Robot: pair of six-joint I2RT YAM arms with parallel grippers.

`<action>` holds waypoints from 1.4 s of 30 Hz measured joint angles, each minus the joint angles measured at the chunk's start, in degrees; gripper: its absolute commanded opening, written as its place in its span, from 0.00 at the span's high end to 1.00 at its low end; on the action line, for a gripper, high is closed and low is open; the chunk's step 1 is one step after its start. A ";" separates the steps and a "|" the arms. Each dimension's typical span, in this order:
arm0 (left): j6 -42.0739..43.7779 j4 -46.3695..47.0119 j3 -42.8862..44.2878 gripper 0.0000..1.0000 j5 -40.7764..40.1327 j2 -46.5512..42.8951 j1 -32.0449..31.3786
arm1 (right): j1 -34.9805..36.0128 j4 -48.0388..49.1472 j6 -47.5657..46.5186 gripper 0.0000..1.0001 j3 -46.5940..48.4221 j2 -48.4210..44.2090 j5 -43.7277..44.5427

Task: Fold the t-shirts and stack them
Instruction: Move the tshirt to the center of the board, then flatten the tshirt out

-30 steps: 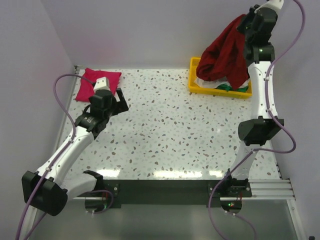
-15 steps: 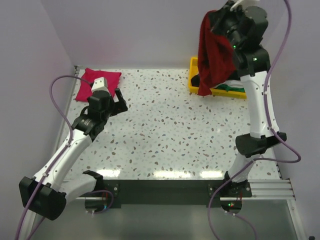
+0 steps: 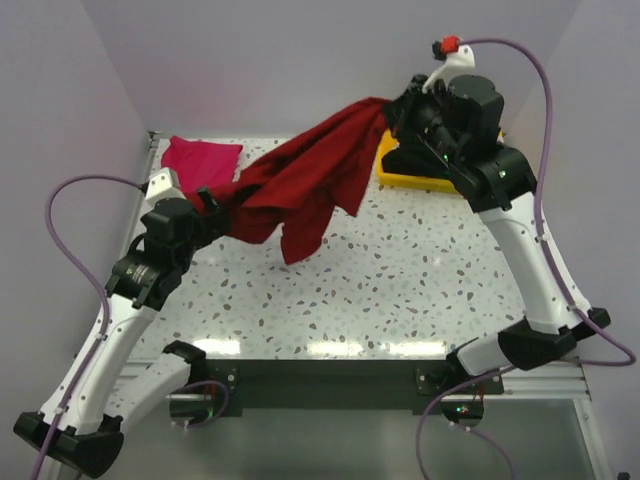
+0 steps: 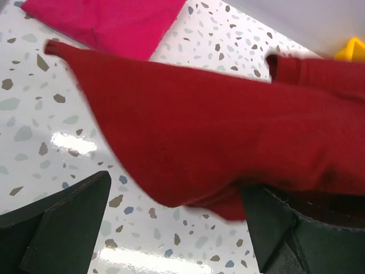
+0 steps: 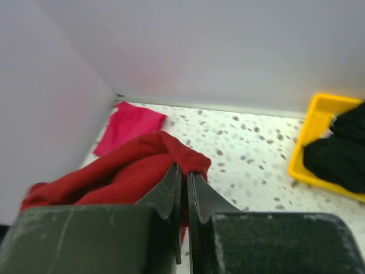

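Dark red t-shirt (image 3: pixel 310 175) spans from right tool (image 5: pixel 184 171) to, seemingly, left tool (image 4: pixel 174 191).

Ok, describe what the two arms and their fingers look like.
The left arm and right arm both have white links with bulky black joint housings. A purple cable loops along each. The right wrist carries a red-tipped white fitting and a small green light. The left fingers are plain black wedges; the right fingers look dark and scuffed.

One dark red t-shirt (image 3: pixel 310 172) hangs stretched midair; magenta-pink t-shirt (image 3: pixel 200 157) lies seemingly folded.
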 measured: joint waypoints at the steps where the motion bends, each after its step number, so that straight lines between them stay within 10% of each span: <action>1: -0.44 -0.52 0.00 0.00 -0.35 -0.87 0.00 | -0.50 -0.50 0.46 1.00 -4.44 -2.27 2.23; 5: -1.97 -3.10 -0.24 0.00 -1.73 -2.56 0.00 | -7.02 0.22 4.28 0.74 -29.42 -11.32 4.92; 7: -2.49 -3.08 -1.60 0.00 -1.99 -1.66 0.02 | -11.47 -0.48 5.75 0.34 -40.87 -12.28 4.94; 12: -3.43 -2.71 -6.32 0.00 -0.28 5.95 0.00 | -16.59 -3.48 8.68 0.04 -58.45 -1.05 5.68; 28: -3.19 12.48 -20.74 0.00 22.86 19.30 -2.54 | -12.76 -6.69 12.79 0.01 -68.63 -19.80 5.33; 42: -6.97 18.53 -26.82 0.19 25.07 20.57 -11.87 | -14.60 -6.05 15.50 0.01 -71.34 -16.55 6.64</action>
